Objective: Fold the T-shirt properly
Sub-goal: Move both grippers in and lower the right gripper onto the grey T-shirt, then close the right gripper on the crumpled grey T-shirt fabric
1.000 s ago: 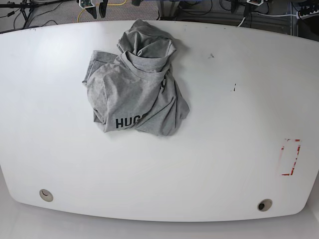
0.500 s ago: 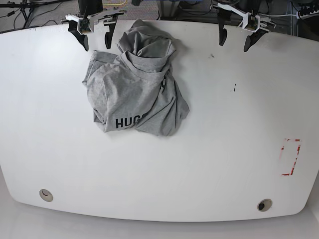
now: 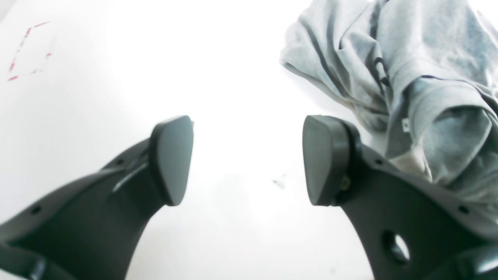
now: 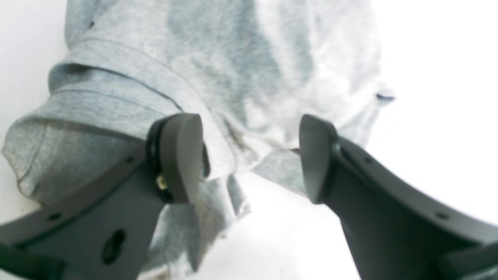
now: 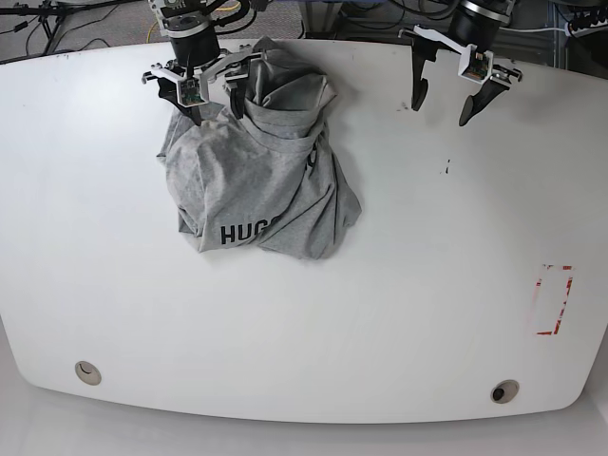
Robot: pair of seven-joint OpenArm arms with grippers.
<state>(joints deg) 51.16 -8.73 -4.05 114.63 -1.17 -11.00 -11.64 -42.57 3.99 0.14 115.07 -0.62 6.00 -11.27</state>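
The grey T-shirt [image 5: 256, 166] lies crumpled in a heap on the white table [image 5: 399, 285], with black "HUG" lettering showing near its front. My right gripper [image 5: 213, 106] hangs open over the heap's far left part. In the right wrist view its dark fingers [image 4: 183, 155] straddle folds of the T-shirt [image 4: 233, 58], and nothing is gripped between them [image 4: 249, 157]. My left gripper [image 5: 440, 109] is open over bare table to the right of the shirt. In the left wrist view the T-shirt [image 3: 408, 77] lies beyond and beside one finger [image 3: 325, 159], with empty space between the fingertips [image 3: 247, 159].
A red taped rectangle [image 5: 553, 299] marks the table's right side and also shows as red marks [image 3: 27, 50] in the left wrist view. Two round holes [image 5: 87, 372] [image 5: 504, 390] sit near the front edge. Cables and stands lie beyond the far edge.
Both arms have come in from the far edge over the table. The right gripper now hangs over the shirt's far left part, and the left gripper has come forward over bare table.
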